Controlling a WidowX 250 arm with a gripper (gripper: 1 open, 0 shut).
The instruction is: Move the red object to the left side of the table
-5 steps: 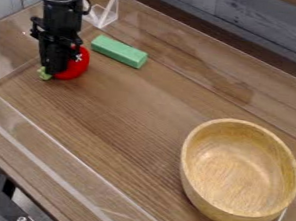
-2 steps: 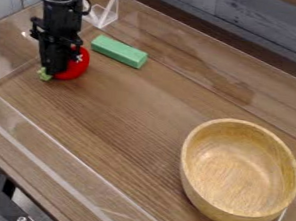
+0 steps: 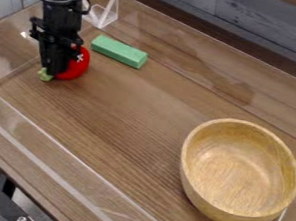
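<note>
The red object (image 3: 72,68) is a small glossy red toy fruit resting on the table (image 3: 136,121) near its far left corner. My black gripper (image 3: 52,63) comes straight down onto it, with the fingers shut around its left part. One fingertip (image 3: 44,72) touches the wood just left of the fruit. Most of the fruit's top is hidden by the gripper body, but its green stem shows at the lower left.
A flat green rectangular block (image 3: 119,51) lies just right of and behind the fruit. A large wooden bowl (image 3: 241,171) sits at the near right. Low clear acrylic walls (image 3: 53,142) edge the tabletop.
</note>
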